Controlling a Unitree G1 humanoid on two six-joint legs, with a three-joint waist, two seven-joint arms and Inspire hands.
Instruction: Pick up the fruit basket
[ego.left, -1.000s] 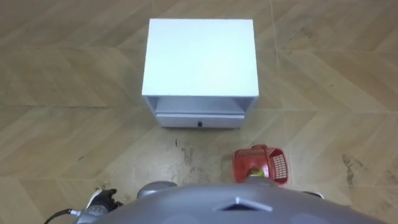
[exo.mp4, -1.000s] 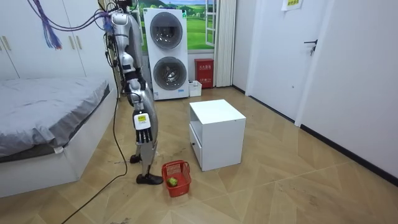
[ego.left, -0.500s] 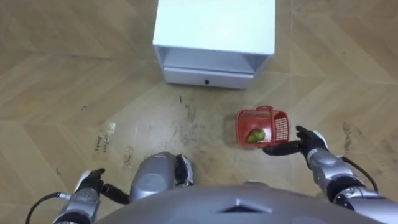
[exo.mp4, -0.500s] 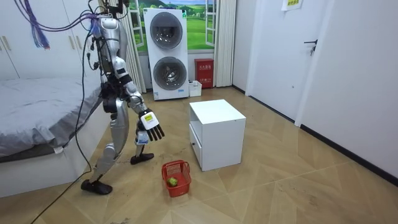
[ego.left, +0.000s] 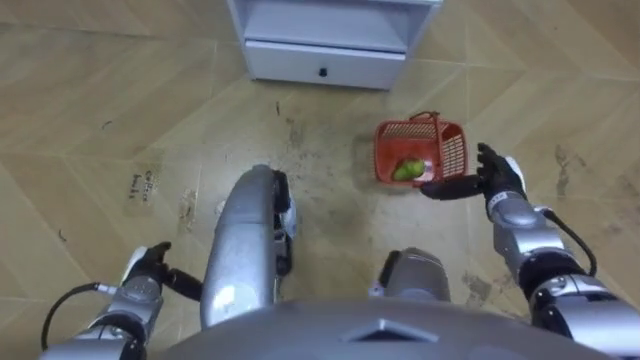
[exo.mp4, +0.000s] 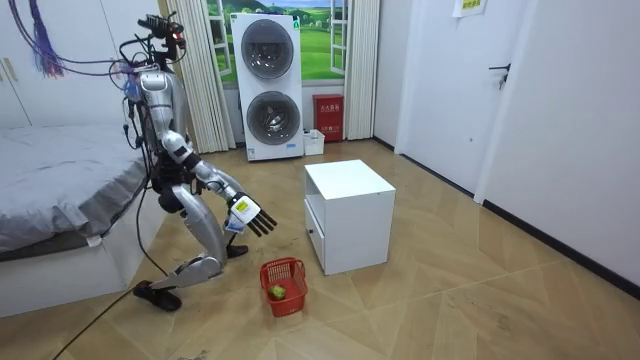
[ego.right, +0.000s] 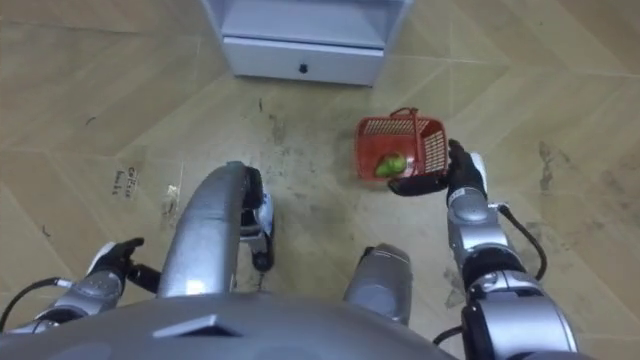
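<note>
The red fruit basket (ego.left: 422, 148) stands on the wooden floor in front of the white cabinet, with a green fruit (ego.left: 406, 170) inside it. Its handle arches over the top. My right hand (ego.left: 487, 181) is open, its straight fingers pointing forward and its thumb pointing left across the basket's near right corner. In the room view that hand (exo.mp4: 250, 213) hangs in the air well above the basket (exo.mp4: 284, 286), apart from it. My left hand (ego.left: 150, 267) stays low at the lower left with relaxed fingers, holding nothing. I am bent into a deep lunge, one knee forward.
The white cabinet (ego.left: 320, 48) with a low drawer stands just beyond the basket (ego.right: 400, 146). In the room view a bed (exo.mp4: 70, 190) lies behind me, and stacked washing machines (exo.mp4: 270, 85) stand at the far wall. Open floor stretches to the right of the cabinet.
I have stepped one leg back and sunk from standing into a lunge, so the view has tipped down. My right hand has come forward to just above the basket.
</note>
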